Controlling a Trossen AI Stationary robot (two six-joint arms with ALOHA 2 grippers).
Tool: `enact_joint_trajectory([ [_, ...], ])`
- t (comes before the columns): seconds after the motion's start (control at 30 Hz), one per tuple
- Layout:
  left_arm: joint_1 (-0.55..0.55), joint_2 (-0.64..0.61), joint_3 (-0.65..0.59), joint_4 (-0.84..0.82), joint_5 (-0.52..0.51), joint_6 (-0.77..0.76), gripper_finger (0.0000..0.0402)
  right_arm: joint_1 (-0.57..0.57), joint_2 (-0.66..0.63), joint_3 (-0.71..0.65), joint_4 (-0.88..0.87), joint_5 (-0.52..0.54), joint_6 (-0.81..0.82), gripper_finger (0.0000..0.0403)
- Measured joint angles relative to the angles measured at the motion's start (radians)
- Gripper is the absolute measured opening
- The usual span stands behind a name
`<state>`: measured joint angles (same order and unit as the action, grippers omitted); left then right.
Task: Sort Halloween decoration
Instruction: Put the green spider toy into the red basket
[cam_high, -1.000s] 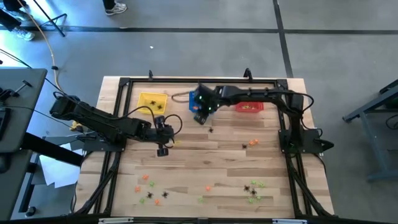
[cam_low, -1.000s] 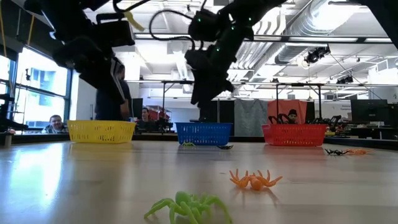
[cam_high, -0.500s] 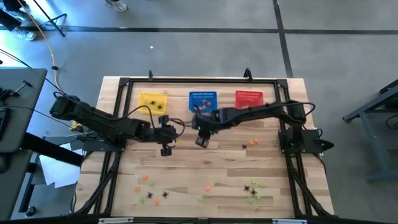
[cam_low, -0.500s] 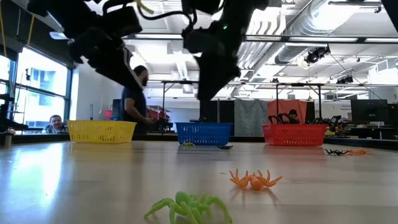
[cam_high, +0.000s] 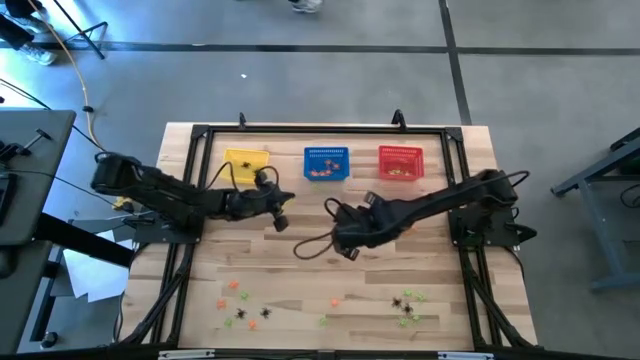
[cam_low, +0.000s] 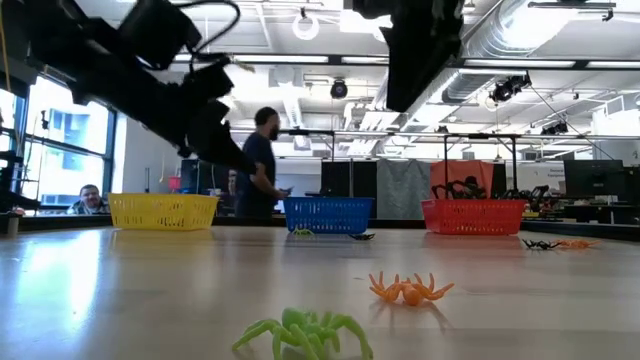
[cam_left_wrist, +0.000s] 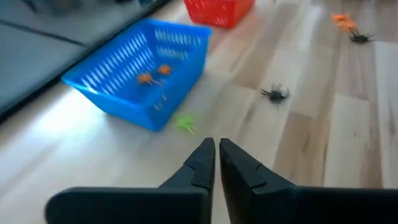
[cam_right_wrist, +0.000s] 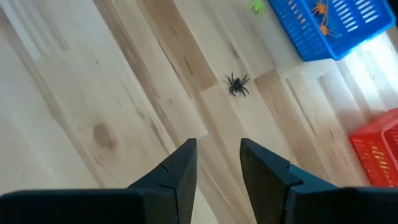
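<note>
Black spider (cam_right_wrist: 237, 84) lies beyond right gripper's (cam_right_wrist: 216, 163) parted jaws.

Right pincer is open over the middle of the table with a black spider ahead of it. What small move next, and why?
Probably ease the right pincer forward and down over the black spider. Its fingers stand open and empty, and the spider lies alone on bare wood short of the blue basket, so nothing blocks a straight approach.

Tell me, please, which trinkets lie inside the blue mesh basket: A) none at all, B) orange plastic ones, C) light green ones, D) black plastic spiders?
B: small orange plastic trinkets lie inside the blue mesh basket; the light green trinket sits outside on the table.
</note>
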<state>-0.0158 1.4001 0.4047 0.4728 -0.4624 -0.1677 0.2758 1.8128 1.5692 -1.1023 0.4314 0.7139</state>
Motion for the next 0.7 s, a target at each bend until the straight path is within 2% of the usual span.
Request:
enact_joint_trajectory([
  [0.13, 0.031, 0.116, 0.015, 0.046, 0.081, -0.009, 0.0047, 0.029, -0.011, 0.000, -0.008, 0.036, 0.022, 0.0117],
  [0.37, 0.058, 0.296, 0.092, 0.179, 0.081, 0.104, 0.0112, 0.047, -0.011, 0.000, -0.042, 0.036, 0.060, 0.0117],
  [0.53, 0.076, 0.393, 0.154, 0.179, 0.001, 0.135, 0.0149, 0.071, -0.011, 0.000, -0.098, 0.035, 0.115, 0.0117],
  [0.7, 0.096, 0.440, 0.181, 0.182, -0.075, 0.102, 0.0168, 0.090, -0.011, 0.000, -0.152, 0.045, 0.172, 0.0117],
])
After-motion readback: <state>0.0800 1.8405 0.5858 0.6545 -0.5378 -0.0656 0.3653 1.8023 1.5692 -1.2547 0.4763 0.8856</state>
